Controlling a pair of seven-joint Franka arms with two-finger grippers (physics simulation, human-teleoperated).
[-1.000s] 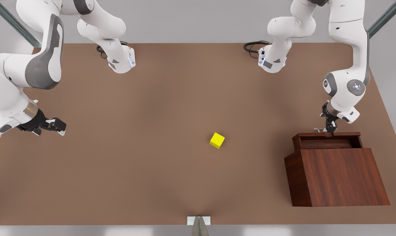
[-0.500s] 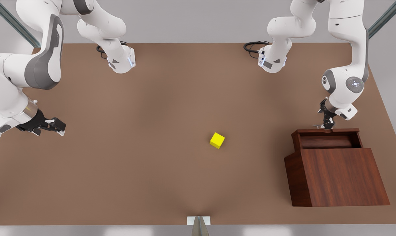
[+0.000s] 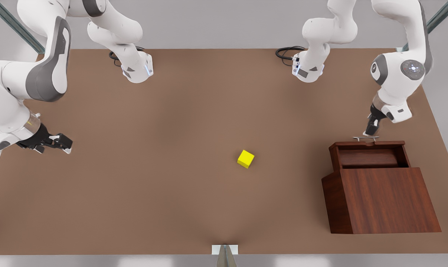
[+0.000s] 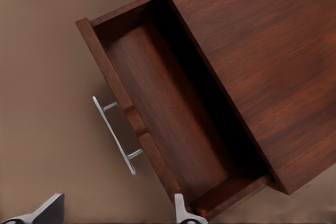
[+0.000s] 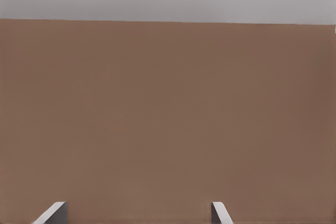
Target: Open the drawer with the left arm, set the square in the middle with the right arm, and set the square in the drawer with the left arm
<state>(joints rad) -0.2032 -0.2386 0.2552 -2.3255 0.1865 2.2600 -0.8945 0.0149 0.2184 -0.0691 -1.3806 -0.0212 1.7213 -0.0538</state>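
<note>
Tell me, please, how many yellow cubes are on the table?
1. The yellow cube lies on the bare table near its middle, at the front view's left of the open drawer; that drawer looks empty.

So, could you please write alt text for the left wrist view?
An open, empty drawer juts from a dark wooden box, its silver bar handle free. The left gripper hovers above on open jaws over the brown table.

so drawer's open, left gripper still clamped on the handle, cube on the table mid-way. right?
Not quite: the left gripper is open and off the handle, as the left wrist view shows. The drawer is open, and the cube sits on the table.
</note>
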